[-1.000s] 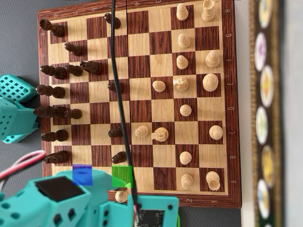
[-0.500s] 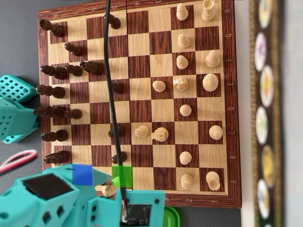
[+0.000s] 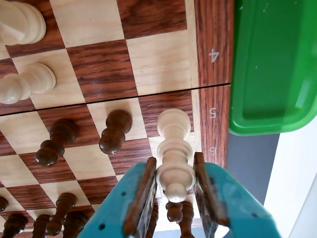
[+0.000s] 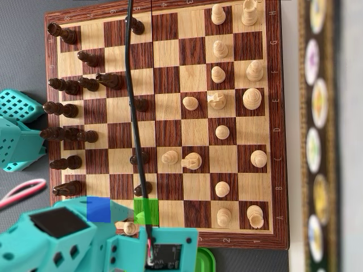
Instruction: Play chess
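In the wrist view my gripper (image 3: 174, 162) is shut on a white chess piece (image 3: 173, 144), its teal jaws with brown pads pressing both sides of the piece's body. The piece hangs over the chessboard's (image 3: 213, 59) edge squares, close to the rim numbers 5 and 6. Two dark pawns (image 3: 115, 131) stand just left of it. In the overhead view the same white piece (image 4: 130, 228) shows at the board's (image 4: 278, 113) bottom edge, inside my gripper (image 4: 131, 229), near a blue patch (image 4: 98, 209) and a green patch (image 4: 146, 211).
A green tray (image 3: 270, 64) lies off the board, right of its rim in the wrist view. Dark pieces (image 4: 71, 88) crowd the left columns, white pieces (image 4: 218, 102) the right half. A black cable (image 4: 133, 102) crosses the board. Another teal body (image 4: 17, 136) sits at the left.
My arm has shifted left along the bottom edge of the board, carrying the white piece with it. In the last half second it has barely moved.
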Tool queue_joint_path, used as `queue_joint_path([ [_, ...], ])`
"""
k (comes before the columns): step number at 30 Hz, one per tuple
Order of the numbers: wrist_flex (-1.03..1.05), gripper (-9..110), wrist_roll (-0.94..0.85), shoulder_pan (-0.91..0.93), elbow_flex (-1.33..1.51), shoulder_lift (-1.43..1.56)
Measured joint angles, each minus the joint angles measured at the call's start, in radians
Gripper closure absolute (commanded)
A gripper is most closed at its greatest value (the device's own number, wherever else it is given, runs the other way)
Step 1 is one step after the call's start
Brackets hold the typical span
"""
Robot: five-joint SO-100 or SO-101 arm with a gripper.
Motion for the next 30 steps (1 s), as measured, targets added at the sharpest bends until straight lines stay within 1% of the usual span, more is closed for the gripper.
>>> queue_joint_path([
  [30,-0.037,90,0.0,-0.009,0.044,0.0],
])
